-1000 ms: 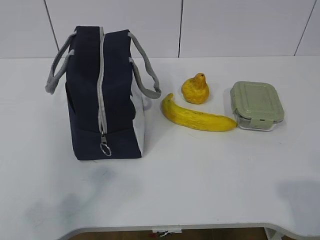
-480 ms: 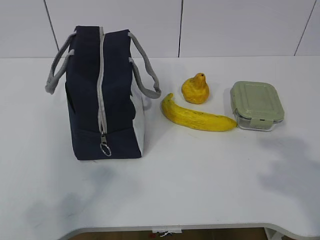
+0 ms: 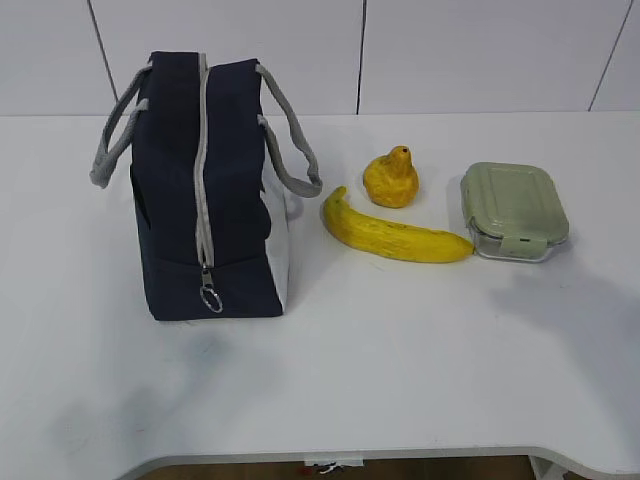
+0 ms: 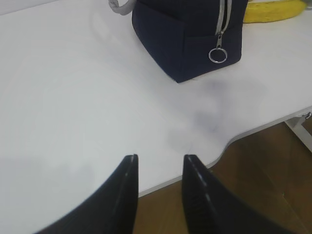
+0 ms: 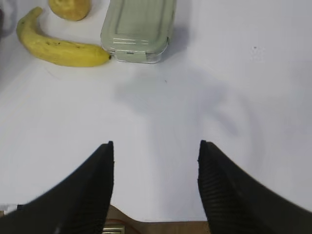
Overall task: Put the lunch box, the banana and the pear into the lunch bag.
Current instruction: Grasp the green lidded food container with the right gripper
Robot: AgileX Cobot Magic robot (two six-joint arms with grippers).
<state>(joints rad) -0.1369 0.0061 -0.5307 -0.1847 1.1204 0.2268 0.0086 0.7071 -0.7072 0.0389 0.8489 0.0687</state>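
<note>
The navy lunch bag point(image 3: 205, 190) stands at the left of the table, its grey zipper closed and the ring pull point(image 3: 210, 298) hanging at the front. To its right lie the banana point(image 3: 395, 233), the pear point(image 3: 391, 178) behind it, and the green-lidded lunch box point(image 3: 513, 210). Neither arm shows in the exterior view. My left gripper point(image 4: 160, 158) hangs open and empty over the table's front edge, well short of the lunch bag point(image 4: 187, 34). My right gripper point(image 5: 155, 146) is open and empty, nearer than the lunch box point(image 5: 139, 27) and banana point(image 5: 58, 46).
The white table's curved front edge point(image 4: 234, 139) lies just ahead of the left gripper, with brown floor below. A white panelled wall point(image 3: 400, 50) stands behind the table. A faint shadow point(image 3: 575, 310) falls on the table right of the lunch box.
No object has moved. The shadow on the right of the table has spread back and left toward the lunch box.
</note>
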